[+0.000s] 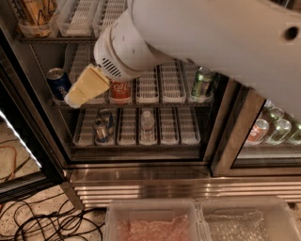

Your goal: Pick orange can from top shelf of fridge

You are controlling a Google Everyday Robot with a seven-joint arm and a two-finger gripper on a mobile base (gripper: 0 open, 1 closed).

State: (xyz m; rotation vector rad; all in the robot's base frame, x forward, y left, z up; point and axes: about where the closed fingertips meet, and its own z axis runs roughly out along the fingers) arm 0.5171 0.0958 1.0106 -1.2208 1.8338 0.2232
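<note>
Right, I see the tool [81, 90] in front of the fridge [141, 173], beside the red cola can [120, 91]; open or closed, can't tell. Up top, the orange can [35, 10] sits in the clear tub [33, 30].

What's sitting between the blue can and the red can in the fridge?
In the camera view, the robot's gripper, pale yellow on a white arm, hangs between the blue can and the red can.

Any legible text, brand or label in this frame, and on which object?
"Coca-Cola": white script on the red can, partly hidden.
Blue can, green can, lower-shelf cans: markings not readable.
Gripper, in front of the rack between the blue can and the red can: no text.
</note>
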